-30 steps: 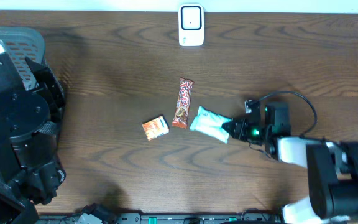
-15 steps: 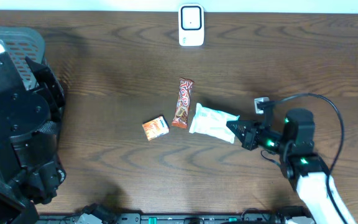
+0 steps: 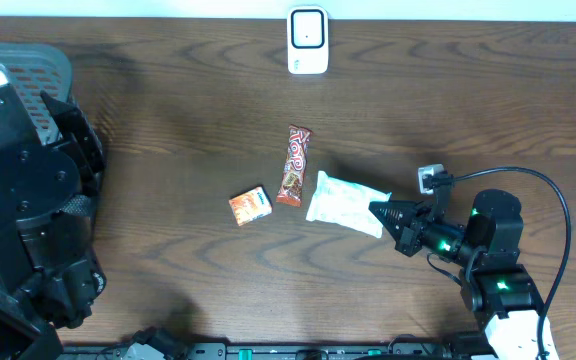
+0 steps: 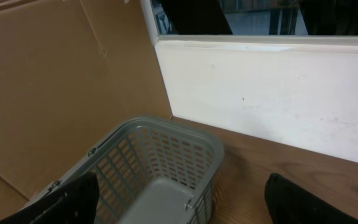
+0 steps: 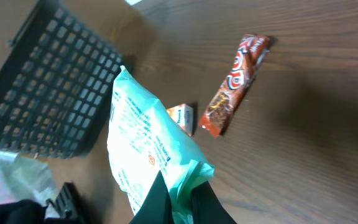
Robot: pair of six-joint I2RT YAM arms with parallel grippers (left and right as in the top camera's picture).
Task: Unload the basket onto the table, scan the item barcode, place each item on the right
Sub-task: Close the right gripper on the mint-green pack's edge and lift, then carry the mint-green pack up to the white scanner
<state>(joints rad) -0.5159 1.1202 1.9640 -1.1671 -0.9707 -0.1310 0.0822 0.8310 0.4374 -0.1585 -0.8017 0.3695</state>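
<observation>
Over the dark wood-grain table [image 3: 168, 150], approx 4 o'clock from centre, the R arm has swung its body round in the last sec. Wrist and cable, earlier out at 3 o'clock of the items, now sit back toward 5 o'clock, w/ the R gripper [image 3: 380, 212] drawn slightly that way too. The pale mint-green plastic packet [image 3: 343, 200] has come along and turned a little. It looks bigger from overhead, so prob. raised off the wood; the wrist view shows it hanging free, printed side to the cam.

For the task: pick is made and item is in hand, but the white box-shaped scanner [image 3: 308, 40] is well apart at 12 o'clock. Carry + presenting the barcode not yet done. Can't tell where the barcode sits in the print.

Pose: R arm low, fingers pointing to 9–10 o'clock, closed tight on the packet's crimped end. L arm parked at the 9 o'clock edge. L gripper [image 4: 179, 208] has fingers spread wide, holding nothing, looking down on a grey plastic mesh basket [image 4: 188, 134]. Red-brown wrapped choc bar [image 3: 294, 165] & small orange carton [image 3: 251, 205] lie untouched near the packet, at its 10 & 9 o'clock.
</observation>
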